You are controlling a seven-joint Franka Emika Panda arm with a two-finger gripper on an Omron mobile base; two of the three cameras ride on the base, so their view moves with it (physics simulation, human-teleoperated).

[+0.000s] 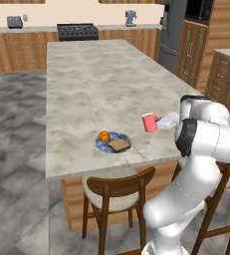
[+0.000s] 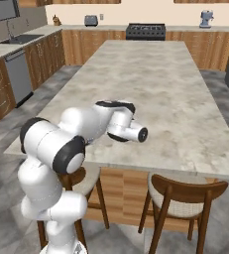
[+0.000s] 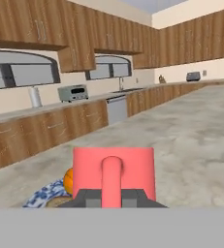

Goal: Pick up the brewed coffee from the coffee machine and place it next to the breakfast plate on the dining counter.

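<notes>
You have the dining surface (image 1: 101,84) stretching away in front of you, its marbled top bare apart from the breakfast setting near the close edge. The coffee machine (image 1: 131,18) stands far off on the back wall counter, well apart from everything that matters now, so the fetching part looks done and what remains is the set-down.

The breakfast plate (image 1: 113,143) sits close to the near edge of the surface, carrying the toast (image 1: 119,145) and the orange fruit (image 1: 104,136). In the left base view your mug (image 1: 150,122) hangs above the stone to the right of that plate, near it but not over it, and raised off the top.

Your pincer (image 1: 159,121) is clamped narrow on the mug's handle (image 3: 112,180); the hand view shows the red handle rising between the two dark tips, with the cup body upright just beyond them. Past the cup, low and to the left in that view, you see the fruit and the blue rim of the plate (image 3: 41,197).

So the relation to steer by is this: the plate lies ahead of the pincer, beyond the mug and slightly to one side. Bare stone lies under the mug, so a straight descent should land it beside the plate; pushing further forward risks nudging the rim.
</notes>
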